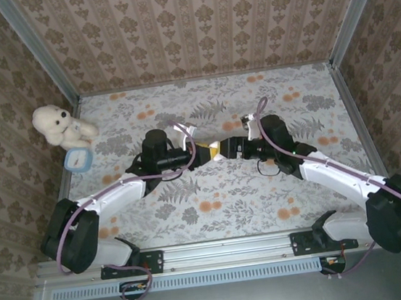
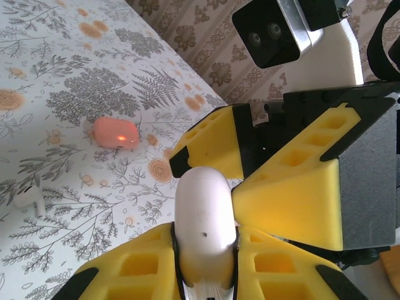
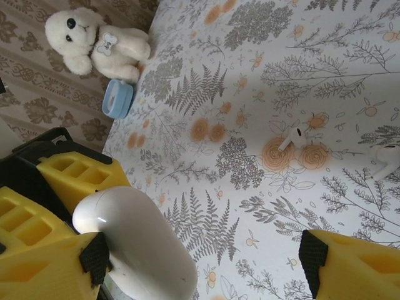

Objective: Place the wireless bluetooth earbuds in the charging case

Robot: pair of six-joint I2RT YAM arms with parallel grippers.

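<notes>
Two pincers meet over the middle of the counter, well away from every edge; my left pincer is clamped on the white charging case and holds it up off the surface; my right pincer stands wide, one finger just beside the case and the other well apart, gripping nothing. The case looks closed to me, so I judge the step in hand is raising its lid before any bud goes in; I would bring the right fingers in slowly on the free end alone, with the left grip firm, so the glossy shell neither twists nor squirts out. Two white wireless bluetooth earbuds lie on the counter beyond, apart from each other and from the case; an orange-red piece lies there too, bud or case I cannot tell. Room is good; the plush toy and small blue object sit by the far-left corner, out of the way; the tight spot is between the two pincers themselves.
</notes>
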